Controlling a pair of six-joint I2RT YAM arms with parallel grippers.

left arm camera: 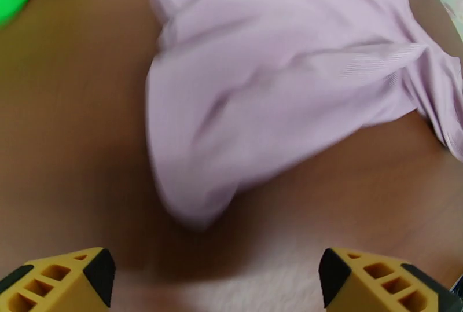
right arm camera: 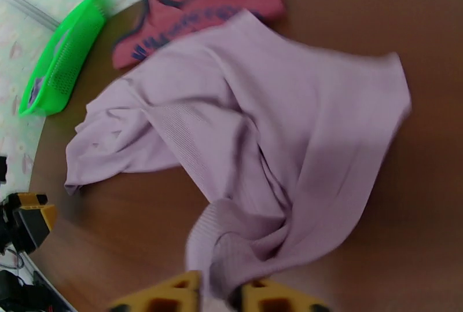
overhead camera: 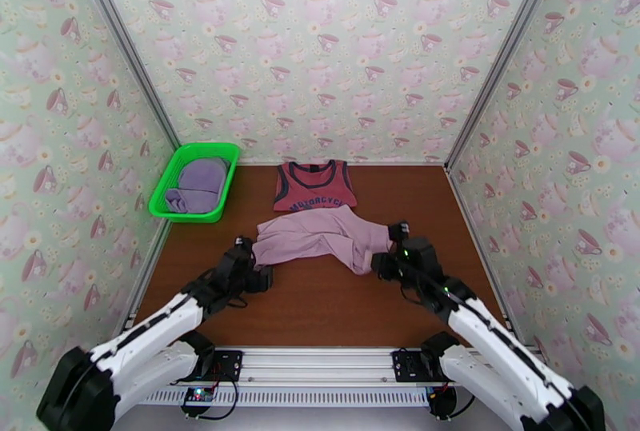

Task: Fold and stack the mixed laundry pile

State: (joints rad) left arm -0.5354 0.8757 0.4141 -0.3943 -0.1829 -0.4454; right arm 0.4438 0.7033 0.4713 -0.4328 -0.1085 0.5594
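Three garments: a pink-lilac shirt [overhead camera: 320, 237], a dusty-red tank top [overhead camera: 314, 185] and a lavender-purple shirt [overhead camera: 198, 183] make up the laundry in the top camera's view.
Pink-lilac shirt: crumpled across the middle of the brown surface [overhead camera: 320, 313], with one sleeve trailing toward 4 o'clock. Its far edge reaches the tank top's hem.
Tank top: flat at 12 o'clock on the surface, close to the back wall. It has dark trim at the neck and armholes and dark lettering across the lower front.
Lavender-purple shirt: bunched inside the green mesh basket [overhead camera: 210, 147], which sits at 10 o'clock against the left wall.
Left claw [overhead camera: 258, 274]: at 8 o'clock of the pink-lilac shirt, just off its near-left corner. The left wrist camera shows its yellow fingertips [left arm camera: 69, 284] set wide apart, with bare surface between them and nothing gripped. The shirt [left arm camera: 278, 87] lies just beyond them.
Right claw [overhead camera: 386, 253]: at 4 o'clock of the same shirt, at the end of the trailing sleeve. In the right wrist camera its yellow fingertips [right arm camera: 168, 298] sit close together, clamped on a bunched fold of the shirt [right arm camera: 260, 122].
Right wrist background: the tank top [right arm camera: 197, 9] is at 12 o'clock, the basket [right arm camera: 63, 58] at 10 o'clock and the left claw [right arm camera: 26, 215] at 8 o'clock.
Sharpness: the cloth edges are blurred in both wrist cameras.
Setting: teacup-patterned walls [overhead camera: 320, 41] enclose the surface on three sides.
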